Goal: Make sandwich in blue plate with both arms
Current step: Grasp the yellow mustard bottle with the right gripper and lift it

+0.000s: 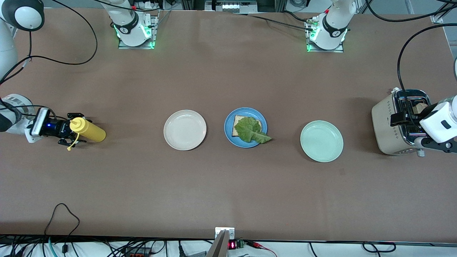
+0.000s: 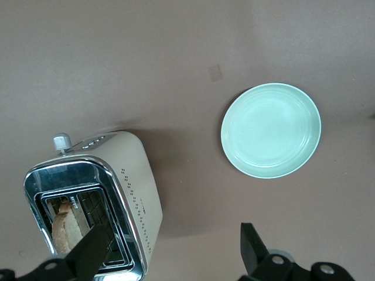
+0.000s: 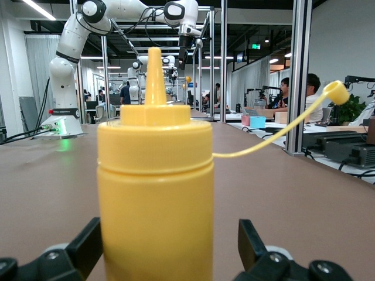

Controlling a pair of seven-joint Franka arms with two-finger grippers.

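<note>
Three round plates sit in a row across the brown tabletop [image 1: 228, 185]: a cream-white plate [image 1: 185, 130] toward the right arm's end, a glossy medium-blue plate [image 1: 245, 127] in the middle, and a mint-green plate [image 1: 321, 141] toward the left arm's end. On the blue plate lies one squarish slice of pale bread [image 1: 237, 126] with a brown crust, and a crinkled green lettuce leaf [image 1: 252, 130] rests on it, its tip poking over the rim at about 4 o'clock. At the left arm's end stands a cream and chrome two-slot toaster [image 1: 391, 125] with a slice of toast [image 2: 63, 228] upright in one slot. The left claw [image 2: 170, 249] hangs over the toaster, its fingers [image 2: 91, 249] spread apart, one over the slot and the other past the toaster's side. At the right arm's end, the right claw [image 1: 68, 134] is low at the tabletop, its fingers apart on either side of a yellow plastic squeeze bottle [image 1: 87, 130] with its cap [image 3: 336, 92] dangling on a strap; whether they touch the bottle cannot be told.
</note>
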